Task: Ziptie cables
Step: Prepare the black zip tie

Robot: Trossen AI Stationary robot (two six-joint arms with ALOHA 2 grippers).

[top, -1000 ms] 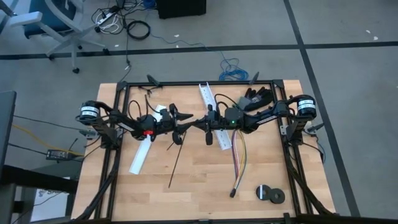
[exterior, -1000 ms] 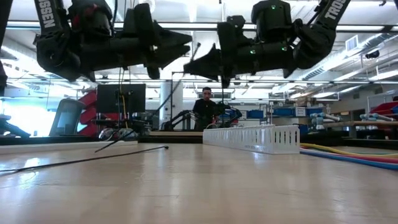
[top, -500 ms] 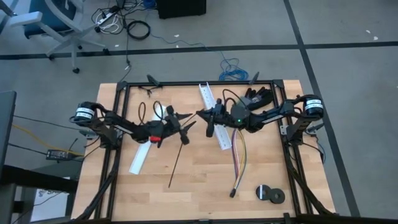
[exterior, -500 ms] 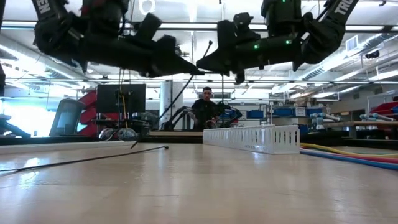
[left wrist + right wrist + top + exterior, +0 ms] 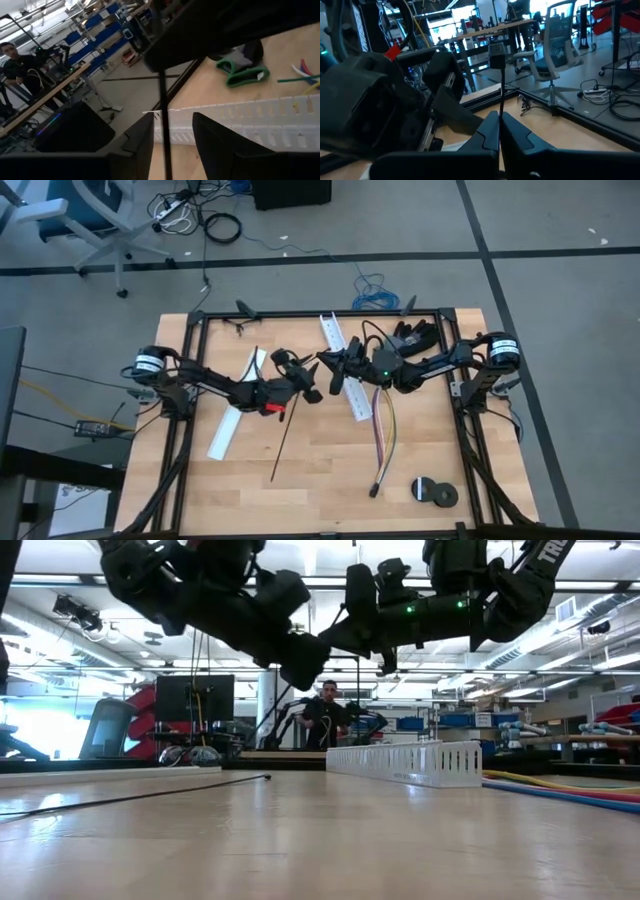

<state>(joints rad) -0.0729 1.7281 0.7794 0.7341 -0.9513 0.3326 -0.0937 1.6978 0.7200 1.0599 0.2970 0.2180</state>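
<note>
My right gripper (image 5: 331, 370) (image 5: 499, 119) is shut on a thin black ziptie (image 5: 499, 82), high over the table's middle. My left gripper (image 5: 307, 387) (image 5: 172, 127) faces it, open. Its fingers stand on either side of that ziptie's strip (image 5: 163, 115); whether they touch it, I cannot tell. A second ziptie (image 5: 281, 442) lies flat on the table, also seen in the low view (image 5: 140, 796). The cables (image 5: 384, 430), yellow, blue, purple and pink, lie on the table right of centre, their dark end toward the near edge. My right gripper pinches the ziptie's strip (image 5: 499, 111) between its two shut fingers, a short way below the square head (image 5: 496, 49), which sticks out past the fingertips. The fingers come about level from the table's right. The ziptie is lifted clear of the table.
A white slotted channel (image 5: 345, 365) lies slanting under my right gripper; a flat white strip lies under the left arm. A dark and green glove (image 5: 415, 335) is at the far right, and black tape rolls (image 5: 433, 492) are at the near right. A person stands in the room beyond (image 5: 328, 715).
My left gripper has gone toward the table's right edge and a little down, closing on my right gripper, and has tipped. My right gripper has turned and drawn slightly toward the far edge. The held ziptie's hanging tail has risen off the table.
</note>
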